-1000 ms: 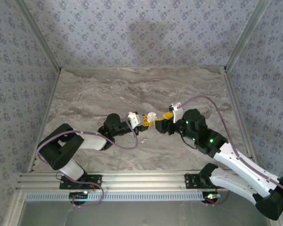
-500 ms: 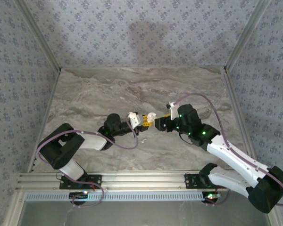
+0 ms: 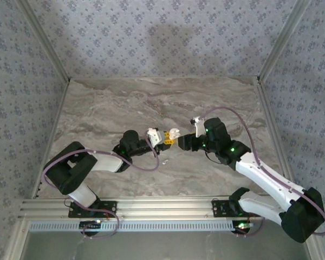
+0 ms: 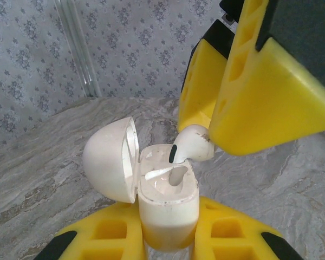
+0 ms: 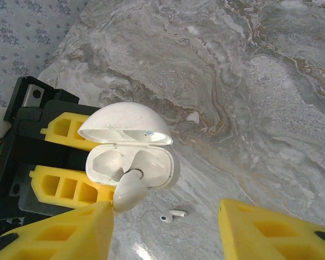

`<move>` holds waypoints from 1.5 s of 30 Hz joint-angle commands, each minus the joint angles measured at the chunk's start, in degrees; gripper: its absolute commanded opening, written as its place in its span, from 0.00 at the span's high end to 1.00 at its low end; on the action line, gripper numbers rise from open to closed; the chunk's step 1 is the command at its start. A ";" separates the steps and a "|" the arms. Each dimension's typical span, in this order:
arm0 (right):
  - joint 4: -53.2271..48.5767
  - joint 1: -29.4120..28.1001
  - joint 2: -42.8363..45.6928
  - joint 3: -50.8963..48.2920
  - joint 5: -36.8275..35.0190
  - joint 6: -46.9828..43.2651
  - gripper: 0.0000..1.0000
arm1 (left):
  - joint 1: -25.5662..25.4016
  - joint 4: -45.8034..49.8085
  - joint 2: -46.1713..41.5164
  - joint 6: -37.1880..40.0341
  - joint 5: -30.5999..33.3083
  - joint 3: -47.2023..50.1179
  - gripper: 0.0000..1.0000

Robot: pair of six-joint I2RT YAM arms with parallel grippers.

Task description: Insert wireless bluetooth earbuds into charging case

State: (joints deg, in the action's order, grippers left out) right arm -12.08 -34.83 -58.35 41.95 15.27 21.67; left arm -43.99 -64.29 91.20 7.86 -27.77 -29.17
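The left gripper [image 4: 168, 238] is clamped on the lower body of the case [image 4: 168, 201]. It holds the case upright above the table [image 5: 260, 81], with the lid [image 4: 109, 160] swung open on the side away from the right arm. The right gripper [image 5: 166, 210] faces it from the other side, jaws standing well apart. An earbud [image 4: 191, 149] lies against the tip of one finger only, so it is not pinched. Whether the finger or the case rim bears it cannot be told.

The coming move turns on how that earbud sits to the well beneath it. It hangs at the open mouth, at the edge nearer the right gripper, touching or nearly touching the rim. Its long axis is tilted — the dark-marked end of the bulb points down and inward toward the well, while the other end leans up and out against the finger. It looks not yet seated. A small press down and toward the lid would likely drop it home. The right arm is the one placed to do this, since the left is occupied with the case.

The lid stands beyond the wells, out of the path. The risk is the earbud slipping off the rim on the open side.

A second earbud [image 5: 173, 215] lies loose on the table below, apart from both grippers — it is yet to be fetched. Whether the other well is filled cannot be made out.
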 commanded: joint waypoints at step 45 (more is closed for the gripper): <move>2.67 4.01 -1.42 2.25 5.11 -1.10 0.51 | 0.34 -1.96 -1.74 -0.99 -1.95 -0.81 0.83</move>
State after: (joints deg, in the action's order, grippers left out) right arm -10.44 -31.20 -59.59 41.95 18.92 21.41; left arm -43.88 -64.29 91.18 7.81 -28.25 -29.17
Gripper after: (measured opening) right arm 0.491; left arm 0.195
